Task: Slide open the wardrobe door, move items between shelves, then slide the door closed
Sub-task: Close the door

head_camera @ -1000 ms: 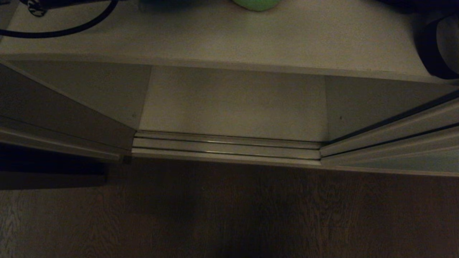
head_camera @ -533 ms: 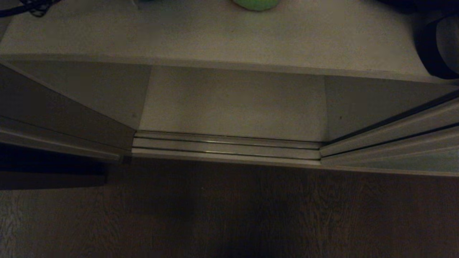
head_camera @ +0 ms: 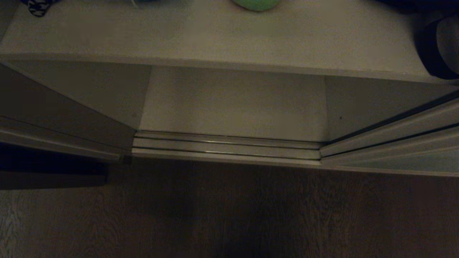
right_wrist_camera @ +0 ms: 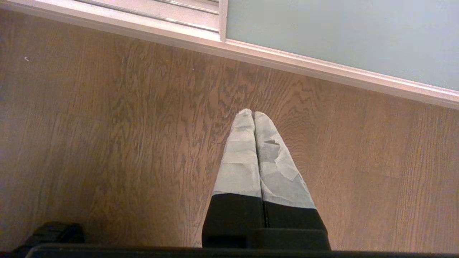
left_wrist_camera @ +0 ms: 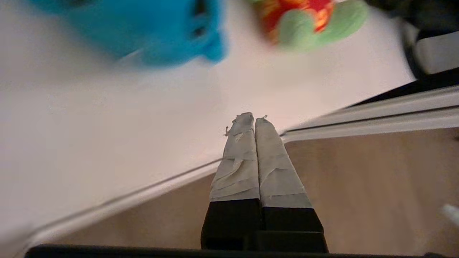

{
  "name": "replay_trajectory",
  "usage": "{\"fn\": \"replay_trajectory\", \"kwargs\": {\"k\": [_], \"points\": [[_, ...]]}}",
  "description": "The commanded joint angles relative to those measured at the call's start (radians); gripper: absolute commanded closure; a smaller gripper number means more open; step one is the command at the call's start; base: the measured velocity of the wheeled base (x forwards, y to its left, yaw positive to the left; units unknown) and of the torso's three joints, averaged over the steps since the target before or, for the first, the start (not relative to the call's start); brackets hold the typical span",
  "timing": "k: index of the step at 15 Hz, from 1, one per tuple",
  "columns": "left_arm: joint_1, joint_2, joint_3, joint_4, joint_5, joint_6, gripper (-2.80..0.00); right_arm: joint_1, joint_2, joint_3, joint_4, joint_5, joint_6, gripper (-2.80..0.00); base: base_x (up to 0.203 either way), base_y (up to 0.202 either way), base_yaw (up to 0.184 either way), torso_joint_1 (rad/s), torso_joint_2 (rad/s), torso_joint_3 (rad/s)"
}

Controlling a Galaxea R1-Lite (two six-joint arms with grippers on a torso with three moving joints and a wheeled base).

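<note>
The sliding wardrobe door (right_wrist_camera: pixel 340 36), a pale grey-green panel in a light frame, stands pushed to the right (head_camera: pixel 412 161), so the wardrobe is open. On the upper white shelf (head_camera: pixel 215 36) lies the green toy (head_camera: pixel 256 4), cut by the picture's top edge. The left wrist view shows that green toy with its red mark (left_wrist_camera: pixel 312 21) beside the teal-blue toy (left_wrist_camera: pixel 143 28) on the same shelf (left_wrist_camera: pixel 107 118). My left gripper (left_wrist_camera: pixel 254 120) is shut and empty, at the shelf's front edge, apart from both toys. My right gripper (right_wrist_camera: pixel 252 114) is shut and empty over the wood floor.
The lower white board (head_camera: pixel 233 104) lies behind the floor rails (head_camera: pixel 226 145). A dark rounded object (head_camera: pixel 437 46) sits at the shelf's right end. A bit of braided cable (head_camera: pixel 36 7) shows at the top left. Brown wood floor (head_camera: pixel 229 215) fills the foreground.
The black cable loop that lay over the upper shelf's left end has drawn up out of the head view; only a small braided piece stays. The green toy, door and camera have not moved.
</note>
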Motion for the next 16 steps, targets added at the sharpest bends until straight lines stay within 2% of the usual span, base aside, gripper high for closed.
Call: {"fn": "replay_trajectory", "kwargs": {"k": [1,5,7,9,12,14,16], "points": [[0.043,-0.163,0.094,0.02,0.003,0.002,0.0,0.0,-0.001,0.0,0.0,0.0,-0.001,0.0,0.0,0.0,0.0,0.0,0.0,0.0],[0.17,-0.406,0.3,0.097,0.013,0.026,0.0,0.0,-0.001,0.0,0.0,0.0,-0.001,0.0,0.0,0.0,0.0,0.0,0.0,0.0],[0.285,-0.535,0.422,0.136,0.015,0.028,0.0,0.0,0.0,0.0,0.0,0.0,-0.001,0.0,0.0,0.0,0.0,0.0,0.0,0.0],[0.347,-0.661,0.62,0.145,0.017,0.029,0.0,0.0,0.0,0.0,0.0,0.0,-0.001,0.0,0.0,0.0,0.0,0.0,0.0,0.0],[0.378,-0.863,0.917,0.145,0.017,0.035,0.0,0.0,0.0,0.0,0.0,0.0,-0.001,0.0,0.0,0.0,0.0,0.0,0.0,0.0],[0.368,-0.974,1.093,0.122,0.018,0.047,0.0,0.0,-0.001,0.0,0.0,0.0,-0.001,0.0,0.0,0.0,0.0,0.0,0.0,0.0],[0.352,-1.006,1.227,0.073,0.035,0.028,0.0,0.0,-0.002,0.0,0.0,0.0,-0.001,0.0,0.0,0.0,0.0,0.0,0.0,0.0]]}}
